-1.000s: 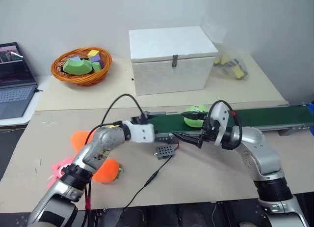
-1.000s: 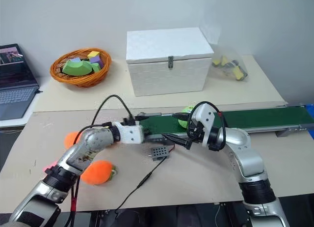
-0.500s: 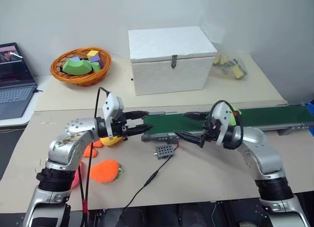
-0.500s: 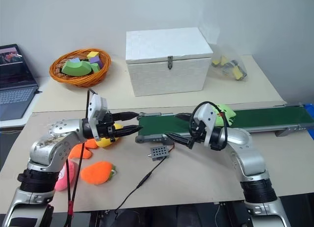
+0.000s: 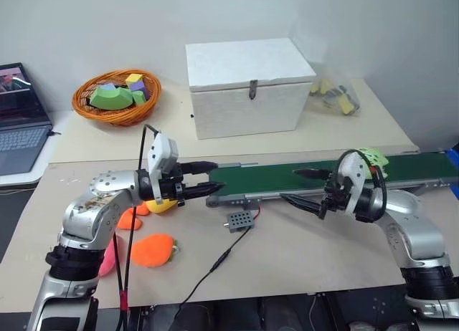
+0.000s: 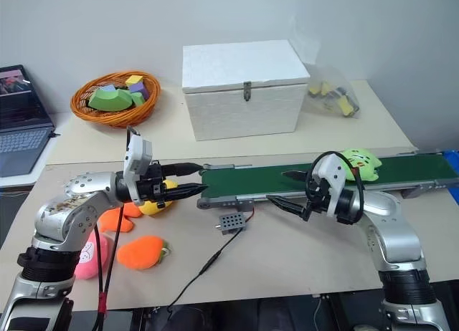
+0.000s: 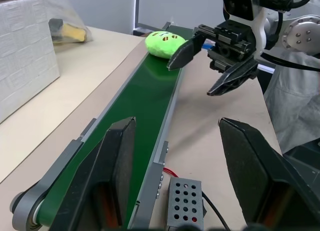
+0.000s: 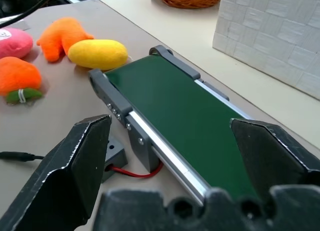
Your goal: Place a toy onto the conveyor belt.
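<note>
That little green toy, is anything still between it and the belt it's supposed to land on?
Nothing visible. The toy already lies on the conveyor belt, toward its far right stretch. The right gripper is open beside it, holding nothing, and the left gripper is open at the belt's other end.

Silver arms, white wrist camera blocks, black looping cables, black tapered jaws.

Lime-green toy (image 6: 359, 162) lies on conveyor belt (image 6: 265, 179); both grippers open.
</note>
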Controlling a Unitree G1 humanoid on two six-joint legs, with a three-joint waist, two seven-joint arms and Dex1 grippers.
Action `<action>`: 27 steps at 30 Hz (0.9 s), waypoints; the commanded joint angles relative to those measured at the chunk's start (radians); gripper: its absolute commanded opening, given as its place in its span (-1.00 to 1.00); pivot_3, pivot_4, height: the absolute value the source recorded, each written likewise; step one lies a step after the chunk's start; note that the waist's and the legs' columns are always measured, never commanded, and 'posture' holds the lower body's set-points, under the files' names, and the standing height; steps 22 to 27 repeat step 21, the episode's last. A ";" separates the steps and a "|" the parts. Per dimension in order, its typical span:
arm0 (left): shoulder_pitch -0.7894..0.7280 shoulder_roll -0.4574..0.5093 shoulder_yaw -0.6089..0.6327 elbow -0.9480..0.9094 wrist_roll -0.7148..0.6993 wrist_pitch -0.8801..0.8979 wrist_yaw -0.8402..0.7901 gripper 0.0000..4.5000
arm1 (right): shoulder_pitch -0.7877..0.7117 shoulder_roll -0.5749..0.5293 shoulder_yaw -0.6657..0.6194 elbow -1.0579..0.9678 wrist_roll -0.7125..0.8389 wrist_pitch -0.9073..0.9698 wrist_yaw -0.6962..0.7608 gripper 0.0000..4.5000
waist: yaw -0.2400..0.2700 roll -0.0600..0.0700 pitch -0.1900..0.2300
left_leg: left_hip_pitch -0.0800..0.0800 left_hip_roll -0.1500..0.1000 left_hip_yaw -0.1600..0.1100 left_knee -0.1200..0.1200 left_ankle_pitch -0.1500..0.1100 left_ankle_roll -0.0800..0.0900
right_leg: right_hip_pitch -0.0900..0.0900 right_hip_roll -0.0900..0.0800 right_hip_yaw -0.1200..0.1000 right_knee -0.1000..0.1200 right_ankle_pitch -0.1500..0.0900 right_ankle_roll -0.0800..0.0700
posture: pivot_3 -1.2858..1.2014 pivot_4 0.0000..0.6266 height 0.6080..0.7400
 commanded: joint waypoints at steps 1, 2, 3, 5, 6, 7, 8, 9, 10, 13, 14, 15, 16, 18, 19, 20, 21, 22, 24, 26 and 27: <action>-0.007 0.007 0.032 -0.051 -0.029 -0.004 0.007 0.25 | 0.000 -0.023 -0.041 -0.018 0.041 -0.004 0.030 1.00 | 0.002 0.000 0.000 | 0.000 0.000 0.000 0.000 0.000 0.000 | 0.000 0.000 0.000 0.000 0.000 0.000 | 0.03 -0.52 1.00; -0.007 0.006 0.036 -0.053 -0.035 0.001 0.009 0.25 | 0.002 -0.026 -0.039 -0.021 0.045 -0.001 0.039 1.00 | 0.002 0.000 0.000 | 0.000 0.000 0.000 0.000 0.000 0.000 | 0.000 0.000 0.000 0.000 0.000 0.000 | 0.03 -0.52 1.00; -0.006 0.007 0.039 -0.053 -0.039 0.004 0.009 0.25 | 0.007 -0.028 -0.034 -0.029 0.053 0.006 0.050 1.00 | 0.002 0.000 0.000 | 0.000 0.000 0.000 0.000 0.000 0.000 | 0.000 0.000 0.000 0.000 0.000 0.000 | 0.03 -0.52 1.00; -0.003 0.011 0.043 -0.054 -0.039 0.004 0.008 0.25 | 0.016 -0.031 -0.025 -0.052 0.074 0.023 0.073 1.00 | 0.002 0.000 0.000 | 0.000 0.000 0.000 0.000 0.000 0.000 | 0.000 0.000 0.000 0.000 0.000 0.000 | 0.03 -0.52 1.00; -0.001 0.013 0.042 -0.056 -0.038 0.001 0.008 0.25 | 0.020 -0.032 -0.022 -0.061 0.085 0.033 0.081 1.00 | 0.002 0.000 0.000 | 0.000 0.000 0.000 0.000 0.000 0.000 | 0.000 0.000 0.000 0.000 0.000 0.000 | 0.03 -0.52 1.00; 0.002 0.015 0.043 -0.058 -0.039 0.001 0.009 0.25 | 0.022 -0.035 -0.020 -0.068 0.093 0.041 0.087 1.00 | 0.002 0.000 0.000 | 0.000 0.000 0.000 0.000 0.000 0.000 | 0.000 0.000 0.000 0.000 0.000 0.000 | 0.03 -0.52 1.00; 0.004 0.016 0.043 -0.060 -0.042 0.002 0.009 0.25 | 0.025 -0.037 -0.017 -0.074 0.099 0.049 0.093 1.00 | 0.002 0.000 0.000 | 0.000 0.000 0.000 0.000 0.000 0.000 | 0.000 0.000 0.000 0.000 0.000 0.000 | 0.03 -0.52 1.00; 0.006 0.017 0.041 -0.062 -0.041 0.001 0.010 0.25 | 0.029 -0.040 -0.016 -0.080 0.105 0.057 0.101 1.00 | 0.002 0.000 0.000 | 0.000 0.000 0.000 0.000 0.000 0.000 | 0.000 0.000 0.000 0.000 0.000 0.000 | 0.03 -0.52 1.00; 0.009 0.019 0.038 -0.065 -0.037 -0.002 0.010 0.25 | 0.032 -0.043 -0.015 -0.086 0.108 0.062 0.107 1.00 | 0.002 0.000 0.000 | 0.000 0.000 0.000 0.000 0.000 0.000 | 0.000 0.000 0.000 0.000 0.000 0.000 | 0.03 -0.52 1.00; 0.015 0.019 0.035 -0.070 -0.039 -0.002 0.015 0.25 | 0.033 -0.047 -0.014 -0.091 0.109 0.069 0.108 1.00 | 0.002 0.000 0.000 | 0.000 0.000 0.000 0.000 0.000 0.000 | 0.000 0.000 0.000 0.000 0.000 0.000 | 0.03 -0.52 1.00; 0.016 0.018 0.035 -0.073 -0.043 0.000 0.016 0.25 | 0.033 -0.048 -0.013 -0.091 0.109 0.070 0.108 1.00 | 0.003 0.000 0.000 | 0.000 0.000 0.000 0.000 0.000 0.000 | 0.000 0.000 0.000 0.000 0.000 0.000 | 0.03 -0.52 1.00; 0.017 0.017 0.036 -0.076 -0.047 0.002 0.017 0.25 | 0.031 -0.048 -0.013 -0.091 0.108 0.072 0.108 1.00 | 0.003 0.000 0.000 | 0.000 0.000 0.000 0.000 0.000 0.000 | 0.000 0.000 0.000 0.000 0.000 0.000 | 0.03 -0.52 1.00; 0.017 0.017 0.036 -0.077 -0.048 0.003 0.018 0.25 | 0.030 -0.048 -0.011 -0.091 0.108 0.073 0.108 1.00 | 0.003 0.000 0.000 | 0.000 0.000 0.000 0.000 0.000 0.000 | 0.000 0.000 0.000 0.000 0.000 0.000 | 0.03 -0.52 1.00; 0.019 0.018 0.037 -0.080 -0.052 0.005 0.021 0.25 | 0.029 -0.047 -0.009 -0.093 0.106 0.075 0.108 1.00 | 0.003 0.000 0.000 | 0.000 0.000 0.000 0.000 0.000 0.000 | 0.000 0.000 0.000 0.000 0.000 0.000 | 0.03 -0.52 1.00; 0.020 0.019 0.037 -0.079 -0.053 0.006 0.023 0.25 | 0.027 -0.045 -0.006 -0.093 0.105 0.075 0.107 1.00 | 0.003 0.000 0.000 | 0.000 0.000 0.000 0.000 0.000 0.000 | 0.000 0.000 0.000 0.000 0.000 0.000 | 0.03 -0.52 1.00; 0.020 0.022 0.036 -0.078 -0.052 0.006 0.025 0.25 | 0.026 -0.044 -0.004 -0.093 0.103 0.075 0.107 1.00 | 0.003 0.000 0.000 | 0.000 0.000 0.000 0.000 0.000 0.000 | 0.000 0.000 0.000 0.000 0.000 0.000 | 0.03 -0.52 1.00; 0.021 0.024 0.034 -0.079 -0.052 0.008 0.025 0.25 | 0.025 -0.043 -0.001 -0.093 0.102 0.075 0.106 1.00 | 0.003 0.000 0.000 | 0.000 0.000 0.000 0.000 0.000 0.000 | 0.000 0.000 0.000 0.000 0.000 0.000 | 0.03 -0.52 1.00; 0.021 0.024 0.034 -0.079 -0.052 0.008 0.025 0.25 | 0.025 -0.043 -0.001 -0.093 0.102 0.075 0.106 1.00 | 0.003 0.000 0.000 | 0.000 0.000 0.000 0.000 0.000 0.000 | 0.000 0.000 0.000 0.000 0.000 0.000 | 0.03 -0.52 1.00; 0.021 0.024 0.034 -0.079 -0.052 0.008 0.025 0.25 | 0.025 -0.043 -0.001 -0.093 0.102 0.075 0.106 1.00 | 0.003 0.000 0.000 | 0.000 0.000 0.000 0.000 0.000 0.000 | 0.000 0.000 0.000 0.000 0.000 0.000 | 0.03 -0.52 1.00; 0.021 0.024 0.034 -0.079 -0.052 0.008 0.025 0.25 | 0.025 -0.043 -0.001 -0.093 0.102 0.075 0.106 1.00 | 0.003 0.000 0.000 | 0.000 0.000 0.000 0.000 0.000 0.000 | 0.000 0.000 0.000 0.000 0.000 0.000 | 0.03 -0.52 1.00; 0.021 0.024 0.034 -0.079 -0.052 0.008 0.025 0.25 | 0.025 -0.043 -0.001 -0.093 0.102 0.075 0.106 1.00 | 0.003 0.000 0.000 | 0.000 0.000 0.000 0.000 0.000 0.000 | 0.000 0.000 0.000 0.000 0.000 0.000 | 0.03 -0.52 1.00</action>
